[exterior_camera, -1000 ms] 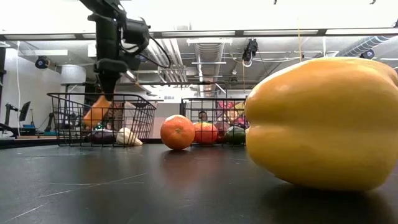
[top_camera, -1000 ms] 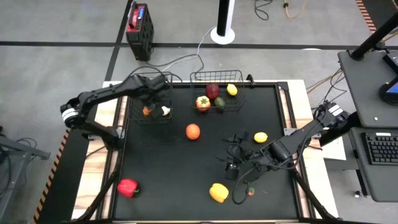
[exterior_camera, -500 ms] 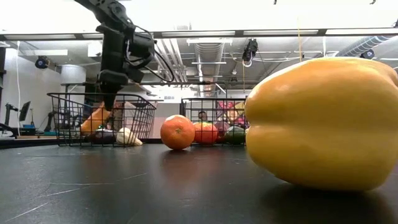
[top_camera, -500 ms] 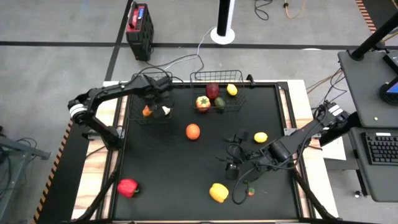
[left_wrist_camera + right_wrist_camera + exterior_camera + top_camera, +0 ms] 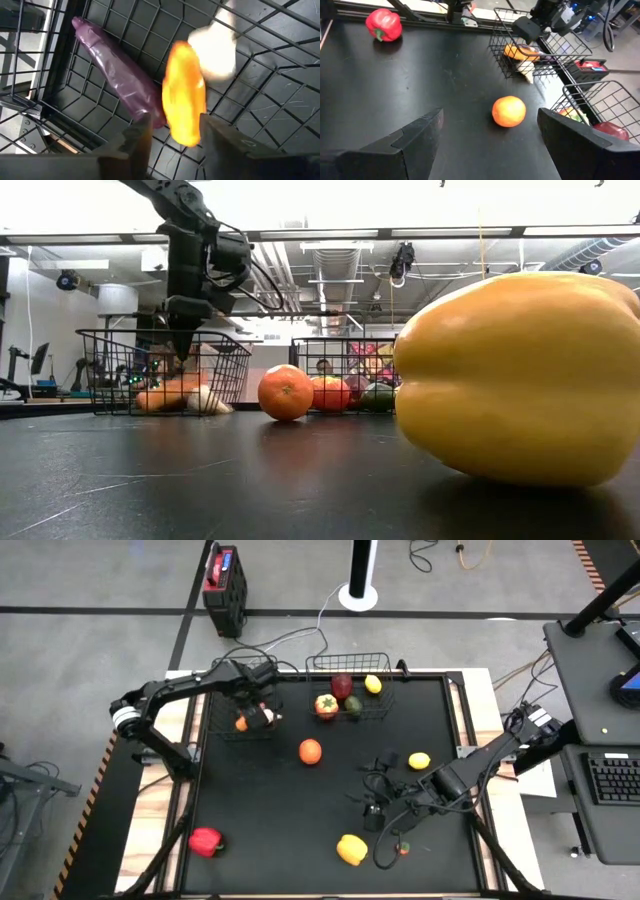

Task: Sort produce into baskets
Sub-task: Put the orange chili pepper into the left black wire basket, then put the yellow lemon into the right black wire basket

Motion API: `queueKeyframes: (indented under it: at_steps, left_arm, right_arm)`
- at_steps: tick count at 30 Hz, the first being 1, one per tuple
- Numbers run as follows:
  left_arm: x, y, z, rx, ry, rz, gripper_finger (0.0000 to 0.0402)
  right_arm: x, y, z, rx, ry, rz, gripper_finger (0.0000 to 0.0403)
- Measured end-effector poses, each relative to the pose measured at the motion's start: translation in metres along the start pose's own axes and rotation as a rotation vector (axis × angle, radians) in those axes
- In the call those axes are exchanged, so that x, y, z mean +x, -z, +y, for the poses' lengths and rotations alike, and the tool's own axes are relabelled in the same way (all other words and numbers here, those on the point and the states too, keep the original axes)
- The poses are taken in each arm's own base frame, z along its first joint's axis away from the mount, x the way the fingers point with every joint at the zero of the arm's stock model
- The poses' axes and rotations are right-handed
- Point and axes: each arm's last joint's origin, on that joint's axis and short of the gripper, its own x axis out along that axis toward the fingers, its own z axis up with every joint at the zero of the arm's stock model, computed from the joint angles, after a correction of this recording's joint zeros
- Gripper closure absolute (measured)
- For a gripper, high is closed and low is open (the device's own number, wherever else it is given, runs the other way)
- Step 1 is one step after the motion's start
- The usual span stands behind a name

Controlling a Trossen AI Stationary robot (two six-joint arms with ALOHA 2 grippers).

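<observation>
The left gripper (image 5: 262, 712) hangs over the narrower basket (image 5: 217, 730) at upper left of the high view, jaws parted narrowly with the carrot (image 5: 186, 107) lying just past them, free on the mesh floor. The carrot rests between the purple eggplant (image 5: 117, 80) and the white garlic (image 5: 214, 52), apparently vegetables grouped together. The wider basket (image 5: 378, 712), upper centre, holds a dark red piece, a lemon and others.

The right gripper (image 5: 374, 812) rests low at lower right, jaws wide and empty.

Still loose on the bench (image 5: 270, 830): orange (image 5: 310, 751) at centre, red pepper (image 5: 204, 841) lower left, yellow pepper (image 5: 351, 849) lower centre, lemon (image 5: 419, 761) right of centre. Sorting appears roughly half complete.
</observation>
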Motion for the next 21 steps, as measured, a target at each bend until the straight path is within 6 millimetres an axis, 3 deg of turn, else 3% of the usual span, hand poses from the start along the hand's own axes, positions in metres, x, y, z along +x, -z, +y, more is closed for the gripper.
queueKeyframes:
  at_steps: [6, 11, 16, 21]
  left_arm:
    - [0.000, -0.001, 0.001, -0.007, -0.031, -0.006, 0.0212]
    - [-0.004, 0.001, 0.000, -0.058, -0.034, -0.015, 0.0197]
    - [-0.022, 0.009, -0.005, -0.109, -0.029, -0.078, 0.0196]
    - [-0.053, 0.025, -0.023, -0.141, 0.001, -0.208, 0.0196]
  right_arm:
    - [0.000, 0.000, 0.000, 0.000, 0.000, 0.000, 0.0087]
    - [0.000, 0.000, 0.000, 0.005, 0.000, 0.001, 0.0087]
    - [-0.001, 0.003, -0.004, 0.056, 0.019, 0.045, 0.0087]
    - [0.001, 0.009, -0.013, 0.142, 0.069, 0.128, 0.0087]
